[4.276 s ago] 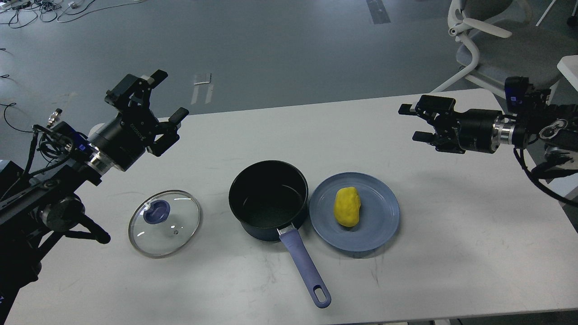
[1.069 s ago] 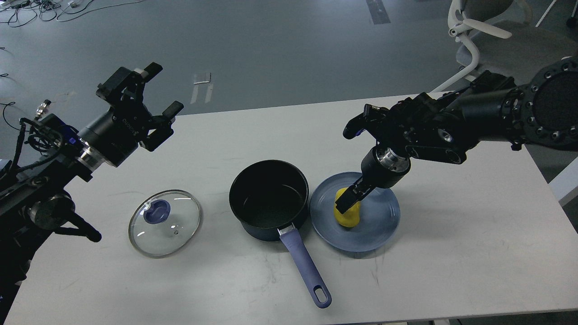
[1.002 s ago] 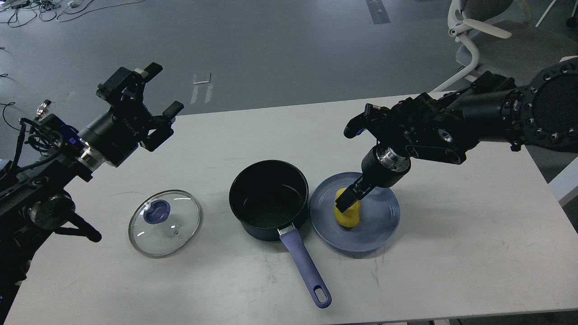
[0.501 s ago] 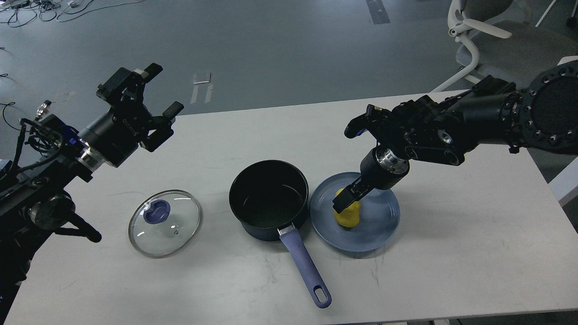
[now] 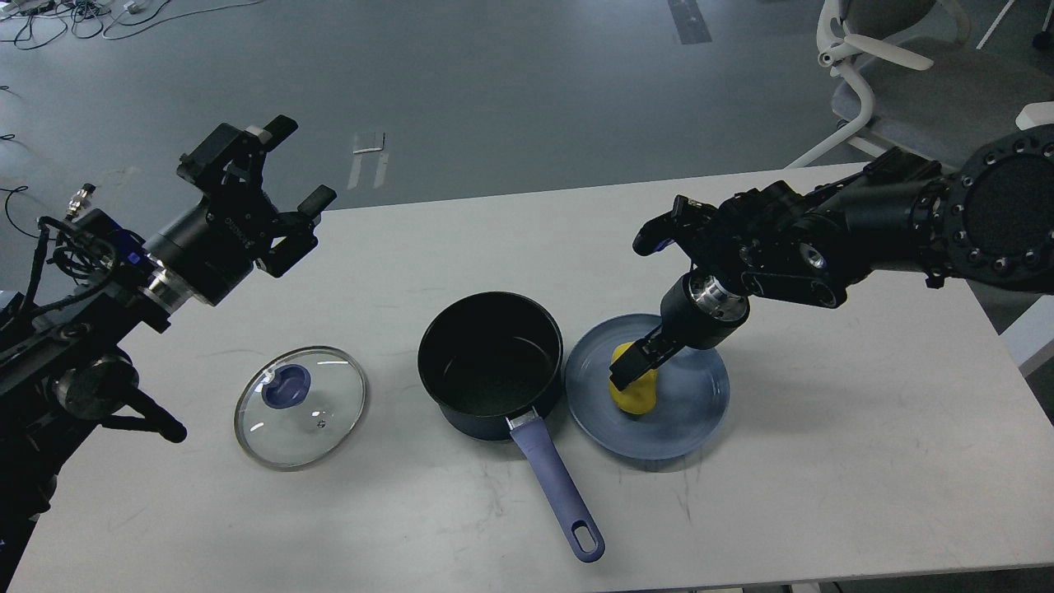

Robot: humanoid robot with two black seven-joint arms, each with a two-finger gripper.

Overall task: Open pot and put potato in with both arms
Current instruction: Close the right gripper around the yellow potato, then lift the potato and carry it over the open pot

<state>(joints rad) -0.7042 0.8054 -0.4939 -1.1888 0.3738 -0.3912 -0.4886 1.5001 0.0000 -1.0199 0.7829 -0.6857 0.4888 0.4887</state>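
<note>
right gripper [image 5: 632,368] clamped on potato [image 5: 636,394] on blue plate [image 5: 700,412], mid-bench | saucepan [image 5: 491,362] open, touching plate's left rim, handle toward near edge | glass lid [image 5: 300,407] flat, left of saucepan | left gripper [image 5: 280,169] fingers spread, above far-left edge

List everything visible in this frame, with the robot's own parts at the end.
pot: 1, dark navy with lavender-blue handle, table centre, open
potato: 1, yellow, on the plate, between the right gripper's fingers
plate: 1, blue, right of pot
lid: 1, clear glass with blue knob, left of pot
table: 1, white
chair: 1, white and grey, top right
left gripper: black, open, raised at left
right gripper: black, shut on potato
</note>
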